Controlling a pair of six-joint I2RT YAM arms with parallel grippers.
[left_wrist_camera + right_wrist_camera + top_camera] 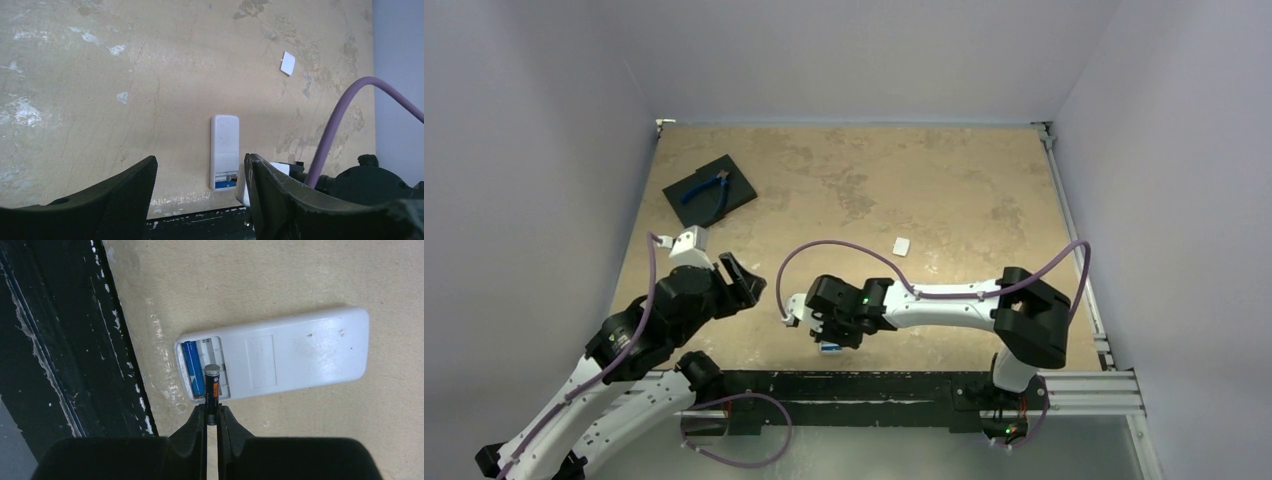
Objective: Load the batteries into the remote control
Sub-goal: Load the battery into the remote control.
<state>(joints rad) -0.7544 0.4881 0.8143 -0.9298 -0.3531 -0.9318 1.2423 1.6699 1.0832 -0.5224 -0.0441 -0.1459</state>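
The white remote control point(280, 355) lies back up near the table's front edge, its battery compartment open at the end nearest the edge. The blue battery point(192, 374) lies in the outer slot. My right gripper point(212, 415) is shut on the dark battery point(212, 390), which has an orange mark, and holds its free end over the second slot. In the top view the right gripper point(829, 335) covers most of the remote point(829, 347). My left gripper point(742, 280) is open and empty, left of the remote point(224, 150); the blue battery point(223, 186) shows there too.
A small white battery cover point(902, 245) lies on the table behind the remote, also in the left wrist view point(287, 63). A black square pad point(729, 180) with blue-handled pliers point(704, 187) sits at the far left. A black rail point(874, 385) runs along the front edge.
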